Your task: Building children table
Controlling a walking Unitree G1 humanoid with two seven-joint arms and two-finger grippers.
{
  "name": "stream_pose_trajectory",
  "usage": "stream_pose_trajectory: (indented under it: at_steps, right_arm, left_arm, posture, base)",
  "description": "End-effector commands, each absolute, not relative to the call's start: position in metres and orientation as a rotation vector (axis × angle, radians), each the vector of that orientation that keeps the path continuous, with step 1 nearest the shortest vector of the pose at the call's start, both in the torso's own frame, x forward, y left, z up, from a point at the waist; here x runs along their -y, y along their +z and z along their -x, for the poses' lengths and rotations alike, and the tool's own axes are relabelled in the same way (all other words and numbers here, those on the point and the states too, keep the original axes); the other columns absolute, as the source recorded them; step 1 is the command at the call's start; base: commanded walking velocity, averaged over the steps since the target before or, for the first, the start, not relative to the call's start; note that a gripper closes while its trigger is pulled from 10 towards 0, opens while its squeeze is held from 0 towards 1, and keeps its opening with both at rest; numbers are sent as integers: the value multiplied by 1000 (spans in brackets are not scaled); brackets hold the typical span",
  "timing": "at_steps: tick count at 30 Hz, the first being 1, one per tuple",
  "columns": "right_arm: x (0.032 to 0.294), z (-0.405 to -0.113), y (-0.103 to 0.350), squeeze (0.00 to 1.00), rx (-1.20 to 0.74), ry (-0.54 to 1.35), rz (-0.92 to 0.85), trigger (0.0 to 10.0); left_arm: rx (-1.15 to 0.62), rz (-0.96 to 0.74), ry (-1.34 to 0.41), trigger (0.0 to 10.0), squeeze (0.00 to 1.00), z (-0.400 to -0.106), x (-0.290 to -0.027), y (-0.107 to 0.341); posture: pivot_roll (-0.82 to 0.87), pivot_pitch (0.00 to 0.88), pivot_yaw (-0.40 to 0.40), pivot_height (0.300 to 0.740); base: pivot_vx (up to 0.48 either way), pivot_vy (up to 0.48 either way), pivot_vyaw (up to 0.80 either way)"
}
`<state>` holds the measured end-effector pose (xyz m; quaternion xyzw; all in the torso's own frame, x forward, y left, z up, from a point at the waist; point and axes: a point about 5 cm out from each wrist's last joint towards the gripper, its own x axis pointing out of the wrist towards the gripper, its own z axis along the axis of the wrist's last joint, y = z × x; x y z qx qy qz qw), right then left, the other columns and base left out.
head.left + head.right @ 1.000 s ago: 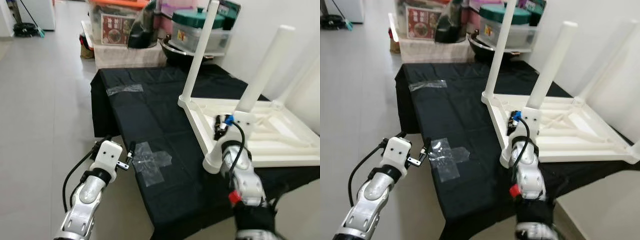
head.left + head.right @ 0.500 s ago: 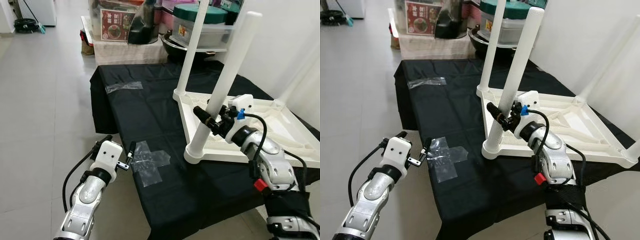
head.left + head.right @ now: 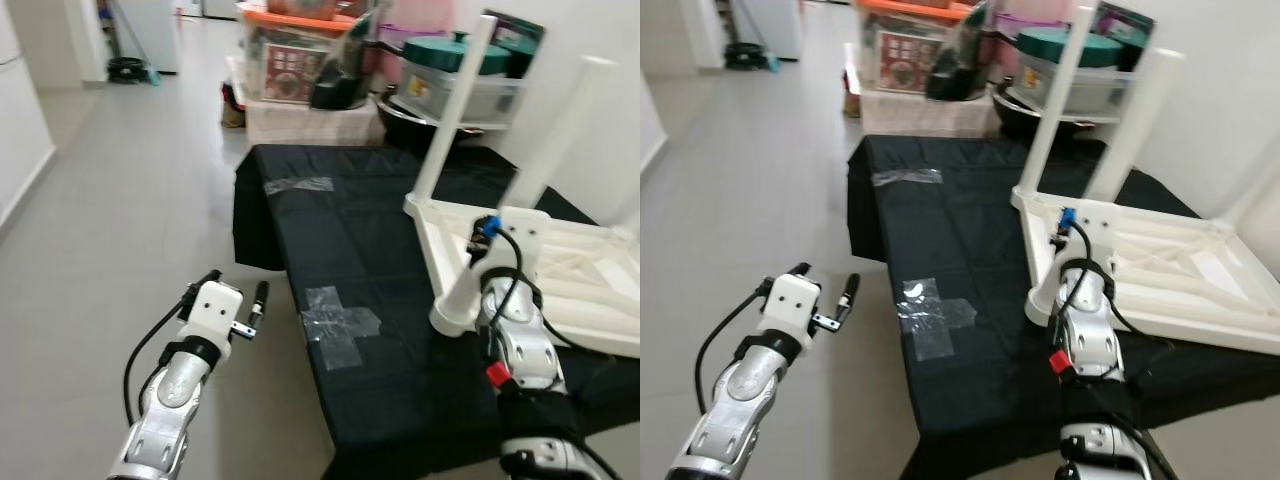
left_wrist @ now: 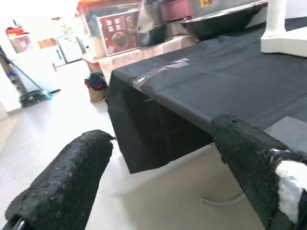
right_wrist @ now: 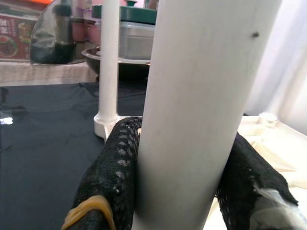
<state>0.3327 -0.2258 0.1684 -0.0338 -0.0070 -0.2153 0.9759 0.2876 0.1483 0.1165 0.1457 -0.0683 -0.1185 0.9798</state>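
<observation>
A white children's table (image 3: pixel 575 285) lies upside down on a black cloth (image 3: pixel 350 230), its legs pointing up. My right gripper (image 5: pixel 184 143) is shut on the near leg (image 3: pixel 560 135) low down, one black finger (image 5: pixel 112 163) on each side of it. The right wrist (image 3: pixel 510 235) stands just in front of that leg. A second leg (image 3: pixel 455 100) rises at the table's far corner. My left gripper (image 3: pixel 237 285) hangs open and holds nothing, over the floor to the left of the cloth's edge.
Two patches of clear tape (image 3: pixel 340 325) (image 3: pixel 298 185) are stuck on the cloth. Storage boxes (image 3: pixel 300 70), a dark pan (image 3: pixel 430 115) and a green-lidded container (image 3: pixel 460 75) crowd the back. Open tiled floor (image 3: pixel 120 200) lies to the left.
The whole view has swung, so the camera moved. My right elbow, out to the right half a second ago, is back under the leg, still gripping. The left gripper keeps its pose.
</observation>
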Motion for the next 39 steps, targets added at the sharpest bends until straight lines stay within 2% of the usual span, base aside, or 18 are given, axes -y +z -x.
stream_pose_trajectory:
  at_steps: [1, 2, 3, 6, 7, 18, 20, 25, 31, 37, 38, 39]
  right_arm:
    - [223, -323, 128, 0, -184, -424, 131, 0]
    - [223, -323, 128, 0, -184, -424, 131, 0]
    - [203, -331, 138, 0, -112, -261, 136, 10000]
    - [201, -338, 151, 0, -34, -202, 126, 10000]
    - [205, -338, 155, 1000, -6, -206, 141, 10000]
    - [210, -326, 183, 1000, 126, -232, 226, 10000]
    - [208, -311, 183, 1000, 143, -250, 270, 10000]
    - [207, -299, 175, 1000, 123, -242, 287, 10000]
    - [194, -254, 160, 1000, 113, -70, 287, 10000]
    - [192, -246, 156, 984, 80, -60, 333, 10000]
    - [191, -248, 156, 0, 74, -64, 333, 10000]
    - [190, -249, 155, 0, 70, -65, 331, 10000]
  left_arm:
    - [131, -286, -264, 10000, 0, -287, -141, 115]
    - [131, -286, -264, 10000, 0, -287, -141, 115]
    - [129, -285, -270, 10000, 0, -287, -140, 114]
    - [127, -283, -269, 10000, 0, -287, -140, 114]
    - [127, -283, -268, 10000, 0, -287, -140, 114]
    - [121, -282, -264, 10000, 0, -284, -141, 111]
    - [123, -277, -253, 10000, 0, -282, -143, 112]
    - [121, -279, -243, 10000, 0, -280, -147, 112]
    - [94, -245, -224, 10000, 0, -261, -153, 108]
    - [86, -215, -204, 10000, 0, -253, -154, 105]
    - [86, -212, -206, 10000, 0, -251, -153, 105]
    - [86, -210, -207, 10000, 0, -251, -153, 105]
  posture:
    - [35, 0, -132, 740]
    - [35, 0, -132, 740]
    - [33, 0, -133, 740]
    - [32, 0, -137, 740]
    - [32, 0, -138, 740]
    - [26, 0, -143, 740]
    - [25, 0, -143, 740]
    - [25, 0, -143, 740]
    - [17, 0, -130, 740]
    - [13, 0, -119, 740]
    - [16, 0, -118, 740]
    - [17, 0, -118, 740]
  base:
    - [0, 0, 0]
    - [0, 0, 0]
    - [0, 0, 0]
    - [0, 0, 0]
    - [0, 0, 0]
    - [0, 0, 0]
    - [0, 0, 0]
    - [0, 0, 0]
    - [0, 0, 0]
    - [0, 0, 0]
    - [0, 0, 0]
    - [0, 0, 0]
